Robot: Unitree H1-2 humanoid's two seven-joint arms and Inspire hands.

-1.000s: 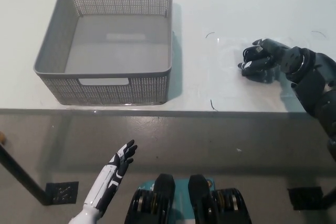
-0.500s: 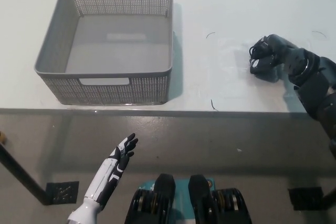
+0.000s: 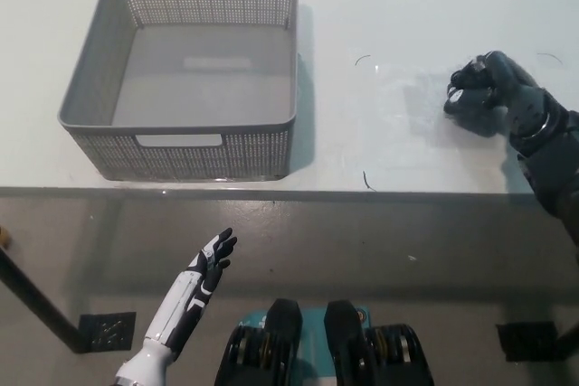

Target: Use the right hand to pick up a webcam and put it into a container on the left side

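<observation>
My black right hand is over the right part of the white table, its fingers curled round a small black webcam. Only a dark bit of the webcam with a pale spot shows between the fingers. A soft shadow lies on the table just under the hand. The grey mesh basket stands at the table's left, open-topped and with nothing inside. My white left hand rests below the table's front edge at lower left, fingers apart and holding nothing.
The table's front edge runs across the picture below the basket. A few thin dark marks lie on the table between basket and right hand. A dark table leg stands at far lower left.
My right hand has closed round the webcam and shifted right and away from the front edge with it. The left hand has barely moved.
</observation>
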